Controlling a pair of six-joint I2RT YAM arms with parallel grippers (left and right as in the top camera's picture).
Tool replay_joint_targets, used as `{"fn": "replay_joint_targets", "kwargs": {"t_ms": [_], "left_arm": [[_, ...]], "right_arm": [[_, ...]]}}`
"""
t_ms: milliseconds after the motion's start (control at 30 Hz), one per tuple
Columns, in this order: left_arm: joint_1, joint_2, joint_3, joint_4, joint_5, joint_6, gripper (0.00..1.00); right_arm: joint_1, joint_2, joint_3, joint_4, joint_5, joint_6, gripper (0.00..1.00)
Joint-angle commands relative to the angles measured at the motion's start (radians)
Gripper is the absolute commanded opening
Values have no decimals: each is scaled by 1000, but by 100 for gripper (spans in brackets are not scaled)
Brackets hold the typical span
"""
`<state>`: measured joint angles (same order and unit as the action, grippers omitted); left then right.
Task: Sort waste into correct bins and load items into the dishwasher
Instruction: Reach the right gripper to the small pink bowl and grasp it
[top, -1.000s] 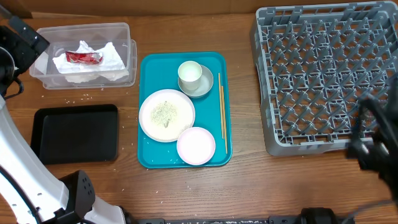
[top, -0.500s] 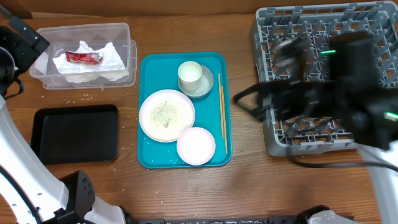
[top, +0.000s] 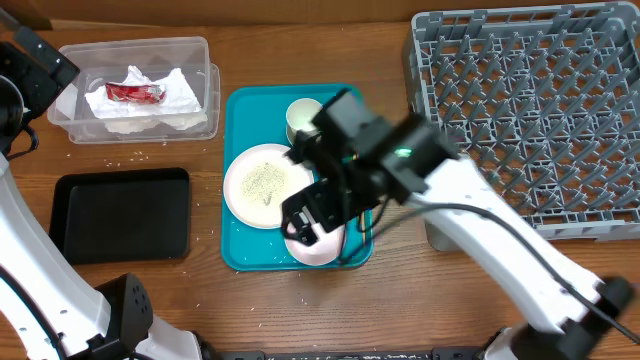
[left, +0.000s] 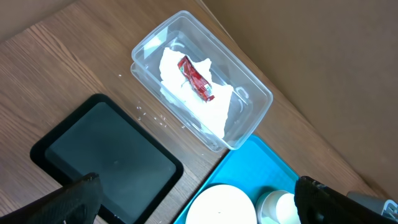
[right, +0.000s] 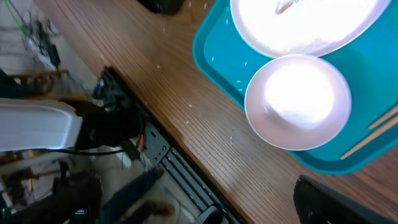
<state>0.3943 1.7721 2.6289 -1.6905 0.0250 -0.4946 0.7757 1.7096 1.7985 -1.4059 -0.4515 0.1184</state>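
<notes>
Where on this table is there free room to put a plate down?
The black tray is bare inside. The table shows bare wood along its near edge, in front of both trays. The dish rack holds nothing. Crowded: the teal tray, full of plates under the right arm, and the clear tub.

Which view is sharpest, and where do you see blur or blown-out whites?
Left wrist view: sharpest, the red wrapper in the clear tub reads crisply. Overhead view: the right arm is motion-smeared above the teal tray. Right wrist view: soft throughout, with the small plate washed out by glare.
</notes>
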Motion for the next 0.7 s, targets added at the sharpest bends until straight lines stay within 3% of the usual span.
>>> {"fn": "replay_joint_targets", "kwargs": {"t_ms": [0, 133, 200, 233, 367, 500, 667], "left_arm": [[-2, -14, -3, 1, -6, -7, 100], [-2, -14, -3, 1, -7, -7, 100], [-2, -14, -3, 1, -6, -7, 100], [-2, -14, -3, 1, -7, -6, 100], [-2, -14, -3, 1, -6, -7, 100], [-2, -14, -3, 1, -6, -6, 100], [-2, -14, -3, 1, -6, -7, 100]], "right_arm": [[51, 105, -23, 14, 26, -11, 100], [91, 214, -25, 48, 74, -10, 98], [109, 264, -25, 65, 147, 12, 81], [116, 283, -25, 70, 192, 49, 77], [134, 355, -26, 89, 294, 176, 86], [139, 395, -26, 146, 294, 228, 84], [143, 402, -33, 218, 309, 238, 64]]}}
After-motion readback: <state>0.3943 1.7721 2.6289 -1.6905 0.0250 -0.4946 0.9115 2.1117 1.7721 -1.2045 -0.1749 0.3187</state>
